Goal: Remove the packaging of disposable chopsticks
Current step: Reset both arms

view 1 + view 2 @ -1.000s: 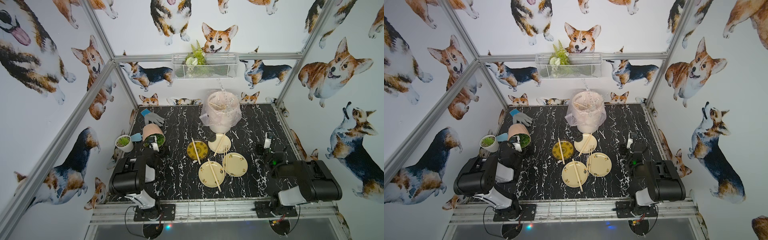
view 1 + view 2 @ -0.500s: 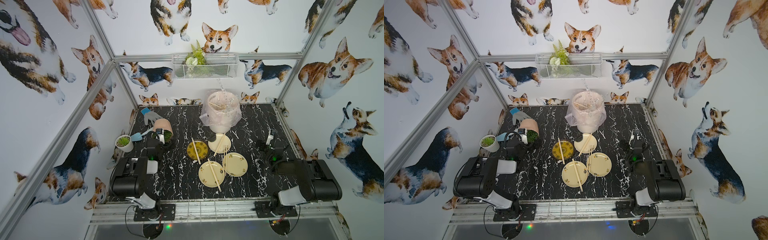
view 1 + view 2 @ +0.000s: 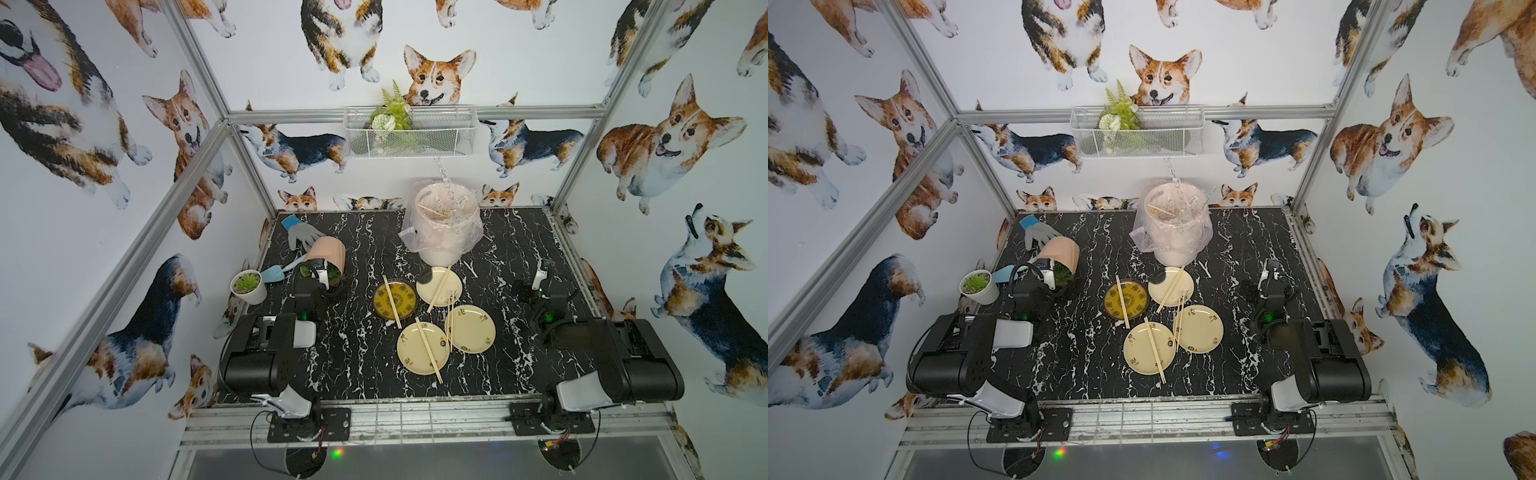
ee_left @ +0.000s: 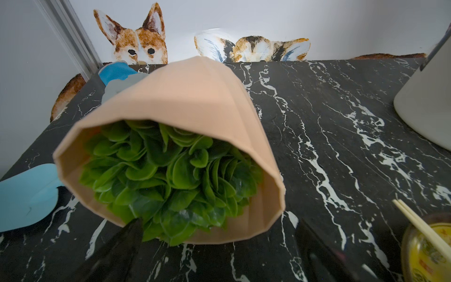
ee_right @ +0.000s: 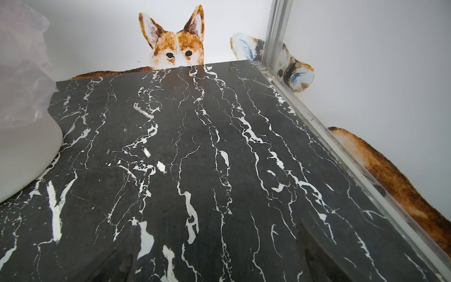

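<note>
Top views, chopsticks: four pairs of disposable chopsticks (image 3: 428, 349) lie across the plates (image 3: 478, 332) mid-table. They look like bare wood, though a thin clear film would be too fine to see from here.
Top views, packaging: crinkly clear packaging (image 3: 454, 212) sits in the lined bin (image 3: 440, 249) at the back with a few loose sticks. One strip pokes up above the rim.
Top views, arms: the left gripper (image 3: 321, 277) is at the mouth of the toppled peach plant pot (image 3: 328, 253). The right gripper (image 3: 1270, 272) is over bare marble table (image 3: 1225, 374) near the right edge. Both are well apart from the plates.
Left wrist, tool: the fingers (image 4: 117, 249) are spread wide with nothing between them. The pot's green leaves fill the view just ahead.
Left wrist, task thing: one pair of chopsticks lies across the yellow dish (image 4: 419, 258), off to the side and apparently unwrapped.
Right wrist, tool: the fingers (image 5: 322, 263) are spread and empty. Only marble and the bin's base with its liner bag (image 5: 22, 61) are in view.
Step in hand: probably a pause between pairs or the close of the task, since neither gripper holds anything.
Next move: check the plated pairs for leftover film. If one is wrapped, one gripper pins the sticks while the other pinches the sleeve's free end, pulls it off lengthwise and drops it in the bin.
</note>
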